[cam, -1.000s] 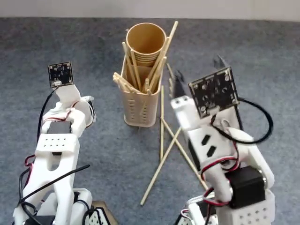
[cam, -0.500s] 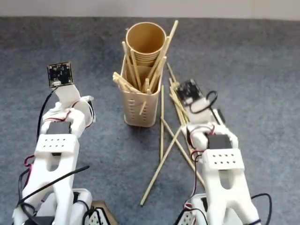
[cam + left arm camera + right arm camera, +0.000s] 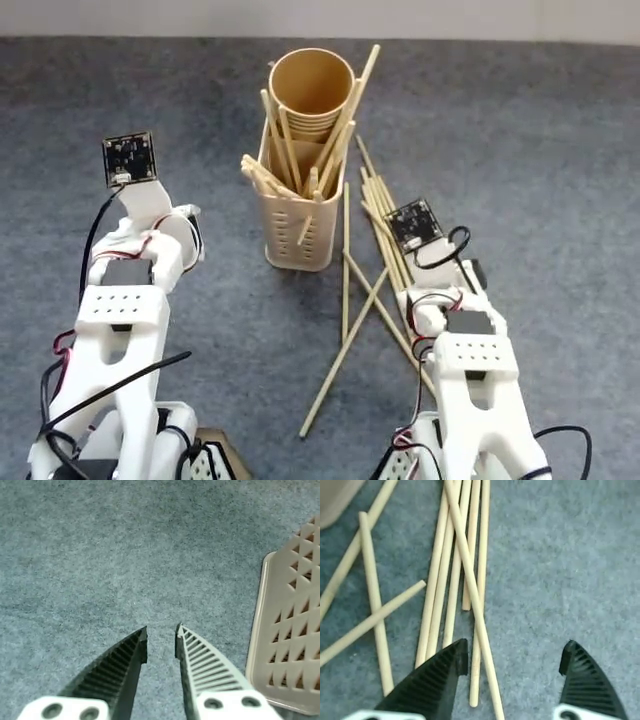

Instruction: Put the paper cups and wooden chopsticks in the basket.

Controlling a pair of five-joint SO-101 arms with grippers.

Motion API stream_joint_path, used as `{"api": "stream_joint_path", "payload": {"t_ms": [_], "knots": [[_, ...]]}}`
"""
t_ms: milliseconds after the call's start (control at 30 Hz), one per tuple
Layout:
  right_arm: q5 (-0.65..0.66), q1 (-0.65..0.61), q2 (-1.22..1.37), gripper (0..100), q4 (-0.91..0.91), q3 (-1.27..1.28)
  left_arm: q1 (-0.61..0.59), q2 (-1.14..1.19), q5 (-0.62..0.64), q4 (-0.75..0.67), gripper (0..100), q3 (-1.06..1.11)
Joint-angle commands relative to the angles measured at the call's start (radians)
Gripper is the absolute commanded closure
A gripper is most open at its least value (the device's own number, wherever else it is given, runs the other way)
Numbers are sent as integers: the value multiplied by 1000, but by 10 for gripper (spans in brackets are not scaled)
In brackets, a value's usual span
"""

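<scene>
Right of the basket (image 3: 295, 235), the right gripper (image 3: 515, 657) hangs wide open over bunched chopsticks (image 3: 456, 575); closing could pinch several and scatter them.

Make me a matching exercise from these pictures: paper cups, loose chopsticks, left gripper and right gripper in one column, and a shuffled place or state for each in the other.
Column one:
1. paper cups
2. loose chopsticks
3. left gripper
4. right gripper

Column two:
A. jaws wide apart, over chopsticks on the grey surface
B. stacked upright inside the basket
C. jaws narrowly parted, holding nothing, beside the basket's wall
D. lying crossed on the grey surface next to the basket

Pairs: 1-B, 2-D, 3-C, 4-A.
</scene>
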Motion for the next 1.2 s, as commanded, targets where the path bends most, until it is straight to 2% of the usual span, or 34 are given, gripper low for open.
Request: {"api": "stream_joint_path", "payload": {"t_ms": [0,167,367,567,633,733,867,1000,1167], "knots": [[14,-4,70,706,-13,-21,16,-15,-2,-14,892,-2],[-8,-7,288,706,7,-191,16,-15,-2,-14,892,-2],[-9,-13,417,712,5,-288,16,-15,-2,-14,892,-2],[-5,-36,527,864,4,-295,16,-15,-2,-14,892,-2],[26,-58,564,883,4,-295,16,-15,0,-14,892,-2],[34,-64,588,893,-16,-295,16,-15,0,-14,892,-2],[34,-48,587,995,-27,-295,16,-15,0,-14,892,-2],[32,-24,585,994,-25,-314,16,-15,0,-14,892,-2],[-74,28,533,994,68,-440,16,-15,0,-14,892,-2]]}}
